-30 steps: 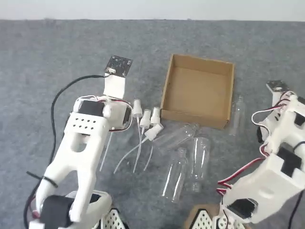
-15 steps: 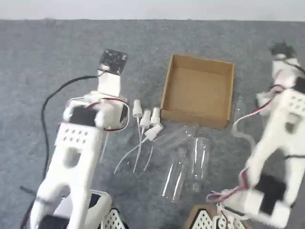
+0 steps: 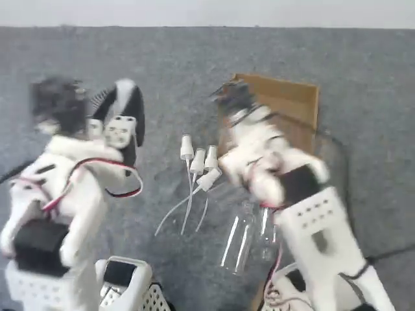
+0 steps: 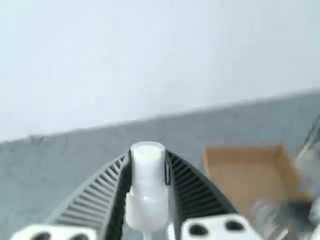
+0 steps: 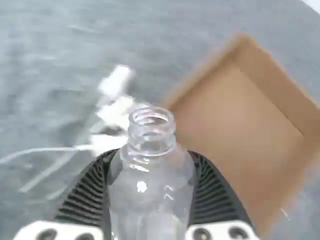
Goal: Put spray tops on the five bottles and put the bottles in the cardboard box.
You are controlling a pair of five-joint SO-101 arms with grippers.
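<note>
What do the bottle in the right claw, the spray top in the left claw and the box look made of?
The bottle looks like clear glossy plastic, possibly glass: see-through with bright glints. The spray top seems smooth white plastic, moulded. The box is matte brown cardboard, dull and plain.

The left arm (image 3: pixel 71 175) and right arm (image 3: pixel 279 168) are blurred in the high view; the right hides the cardboard box (image 3: pixel 301 103) (its near wall). The spray top (image 4: pixel 146 190) and bottle (image 5: pixel 147 170) are cut off at the edge.
</note>
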